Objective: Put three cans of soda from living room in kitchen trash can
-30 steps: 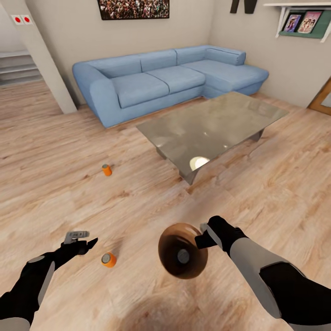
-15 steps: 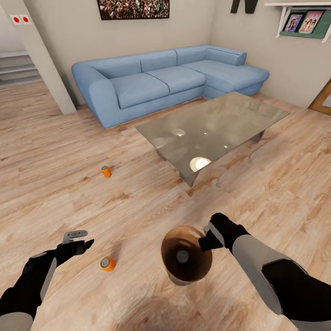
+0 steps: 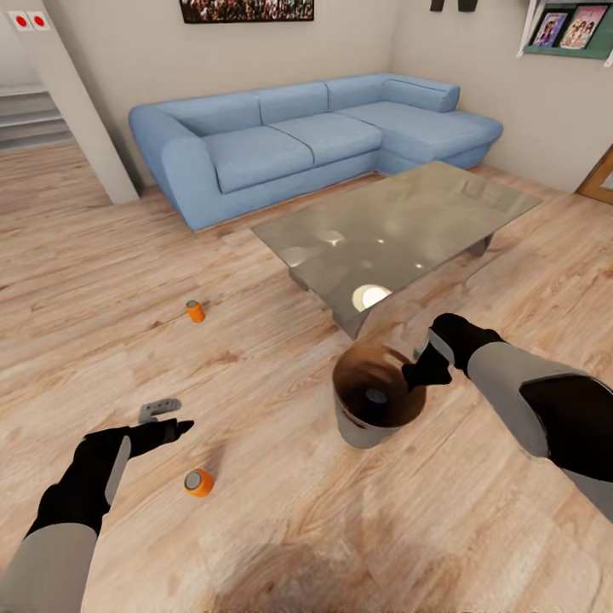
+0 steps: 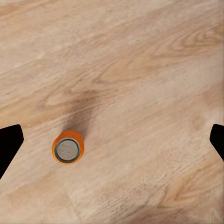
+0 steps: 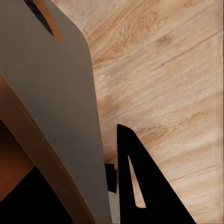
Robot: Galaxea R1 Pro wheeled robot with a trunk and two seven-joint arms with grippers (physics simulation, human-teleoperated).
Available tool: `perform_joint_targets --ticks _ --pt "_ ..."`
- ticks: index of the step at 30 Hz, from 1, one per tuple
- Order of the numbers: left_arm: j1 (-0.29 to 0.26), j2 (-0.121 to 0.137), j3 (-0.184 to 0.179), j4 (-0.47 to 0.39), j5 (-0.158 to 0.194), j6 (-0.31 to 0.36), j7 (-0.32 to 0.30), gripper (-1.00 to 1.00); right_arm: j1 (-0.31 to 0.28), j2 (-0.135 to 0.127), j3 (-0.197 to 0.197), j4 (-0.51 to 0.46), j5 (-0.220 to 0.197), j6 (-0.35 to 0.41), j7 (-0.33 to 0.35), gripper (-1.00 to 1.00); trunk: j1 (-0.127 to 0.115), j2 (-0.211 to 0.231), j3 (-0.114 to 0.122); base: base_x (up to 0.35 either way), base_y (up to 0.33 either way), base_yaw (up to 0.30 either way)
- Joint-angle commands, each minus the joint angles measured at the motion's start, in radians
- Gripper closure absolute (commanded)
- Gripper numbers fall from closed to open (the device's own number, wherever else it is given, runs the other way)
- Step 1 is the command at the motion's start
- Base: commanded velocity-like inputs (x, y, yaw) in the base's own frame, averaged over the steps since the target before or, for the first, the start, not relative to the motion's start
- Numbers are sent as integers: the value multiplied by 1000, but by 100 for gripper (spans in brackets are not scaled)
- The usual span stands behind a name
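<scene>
Left fingers [image 4: 10, 142] spread, soda can [image 4: 68, 148] between, untouched.

A home's living room. A blue corner sofa [image 3: 315, 140] stands at 12 o'clock against a plain beige wall, with a framed picture [image 3: 247, 9] hung above it. Before the sofa, toward 1 o'clock, sits a low rectangular glass coffee table [image 3: 400, 226]. Light wood plank floor [image 3: 111, 281] runs throughout. At 2 o'clock a wall shelf holds photo frames [image 3: 566, 28], and a wood door frame [image 3: 598, 174] edges the wall below. Stairs [image 3: 34, 119] rise at 10 o'clock behind a slanted white post [image 3: 72, 102].
</scene>
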Motion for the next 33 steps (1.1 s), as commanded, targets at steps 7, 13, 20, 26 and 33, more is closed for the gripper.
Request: perform_joint_targets --ticks 7,13,20,26,33 --pt "-13 0 0 12 2 4 6 -100 -127 3 -16 78 -46 6 10 100 27 -49 -33 0 0 0" --pt "-12 7 0 9 6 3 1 -100 -139 -10 -4 85 -45 6 10 100 31 -56 -45 0 0 0" --pt "-13 10 2 11 7 7 -7 -100 -140 -10 -1 85 -45 6 10 100 31 -56 -55 0 103 0" --pt "-15 11 3 11 7 9 -8 -100 -139 -10 28 84 -45 6 10 100 31 -56 -63 0 266 0" --pt "-16 10 3 12 6 10 -7 -100 -138 -10 39 84 -45 6 10 100 31 -56 -71 4 285 0"
